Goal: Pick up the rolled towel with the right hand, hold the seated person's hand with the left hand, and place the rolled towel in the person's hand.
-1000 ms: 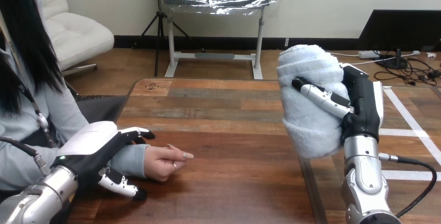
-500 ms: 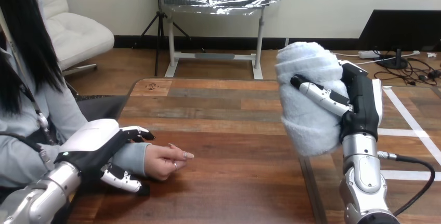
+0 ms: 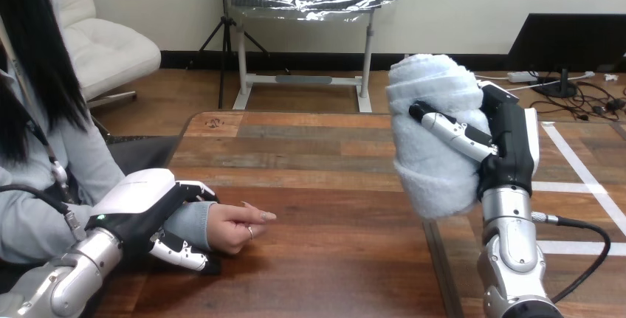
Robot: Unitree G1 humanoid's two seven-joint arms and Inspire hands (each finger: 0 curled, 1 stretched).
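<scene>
Head view: the right hand has its fingers wrapped round the towel, holding the roll upright in the air at about 3 o'clock, over the right edge of the surface. At about 8 o'clock the left hand is curled round the person's sleeved wrist, fingers over it and thumb beneath. The person's hand rests on the surface, loosely closed, with one finger pointing toward 3 o'clock.

The towel is well apart from that hand. The main risk, as I judge it, is that the person's hand is not opened palm-up, so a bulky roll brought over would have nowhere to sit and could tip onto the surface. The soft roll might also sag or loosen in the grip while crossing. Too firm a hold on the wrist could be uncomfortable.

No writing can be read on the towel. A small dark mark at the surface's 11 o'clock corner is too small to make out.
</scene>
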